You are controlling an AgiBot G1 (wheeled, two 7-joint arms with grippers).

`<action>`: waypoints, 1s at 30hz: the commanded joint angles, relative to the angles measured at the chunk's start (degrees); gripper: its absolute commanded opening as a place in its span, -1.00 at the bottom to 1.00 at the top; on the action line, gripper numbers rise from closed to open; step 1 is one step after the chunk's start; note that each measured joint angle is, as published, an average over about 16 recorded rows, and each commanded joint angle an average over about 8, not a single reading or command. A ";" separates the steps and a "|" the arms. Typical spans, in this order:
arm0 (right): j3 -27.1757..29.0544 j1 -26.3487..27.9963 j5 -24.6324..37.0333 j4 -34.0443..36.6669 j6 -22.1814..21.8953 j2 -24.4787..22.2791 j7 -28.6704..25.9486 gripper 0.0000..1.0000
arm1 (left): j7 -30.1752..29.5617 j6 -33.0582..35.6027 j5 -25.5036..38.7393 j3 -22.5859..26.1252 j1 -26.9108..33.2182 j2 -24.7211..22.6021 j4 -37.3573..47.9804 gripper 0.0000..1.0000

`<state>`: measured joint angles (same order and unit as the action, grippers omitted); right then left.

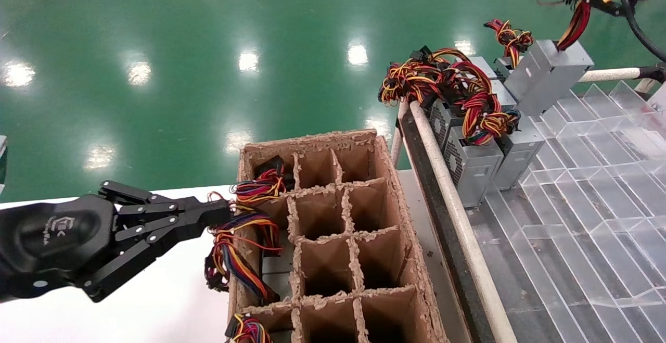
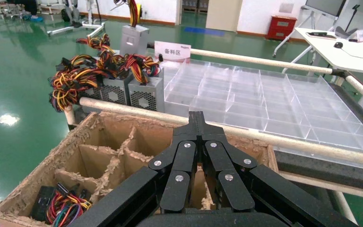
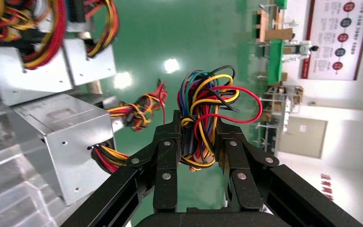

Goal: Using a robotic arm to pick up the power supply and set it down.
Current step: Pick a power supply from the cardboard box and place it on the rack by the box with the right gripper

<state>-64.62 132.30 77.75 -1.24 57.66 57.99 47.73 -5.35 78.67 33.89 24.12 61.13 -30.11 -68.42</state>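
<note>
Above clear trays (image 1: 598,176), right pincer (image 3: 197,142) clamps the wires (image 3: 208,118) of the dangling power supply (image 1: 546,75)

We list, left to right: our left gripper (image 1: 221,213) at the left wall of the grid box (image 1: 400,228), which stands on the table (image 1: 156,301). Wire bundles (image 1: 244,244) sit in the box's left-hand cells. Right of the box runs a rail (image 1: 458,213), then the divider tray (image 1: 598,187). A row of supplies (image 1: 478,166) stands in the tray's far left corner, just behind the rail. One power supply (image 1: 546,75) hangs tilted above them, held by its wires (image 3: 208,123) in our right gripper (image 3: 198,137), far right.
</note>
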 commanded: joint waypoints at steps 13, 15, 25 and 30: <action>-1.51 1.86 2.12 -1.48 5.07 -0.87 4.38 -1.00 | 0.00 -0.02 0.00 0.00 -0.01 0.01 0.01 -1.00; -1.62 1.93 2.28 -1.58 5.30 -0.82 4.47 -1.00 | 0.00 -0.02 0.00 0.00 -0.02 0.01 0.01 -1.00; -1.42 1.78 2.07 -1.35 4.74 -0.85 3.96 -1.00 | 0.00 -0.02 0.00 0.00 -0.01 0.01 0.01 -1.00; -1.48 1.75 2.14 -1.46 4.83 -0.85 4.12 -1.00 | 0.00 -0.01 0.00 0.00 -0.01 0.01 0.01 -1.00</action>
<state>-66.48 134.31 80.44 -3.11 63.31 57.13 52.54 -5.35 78.65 33.89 24.12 61.12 -30.10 -68.40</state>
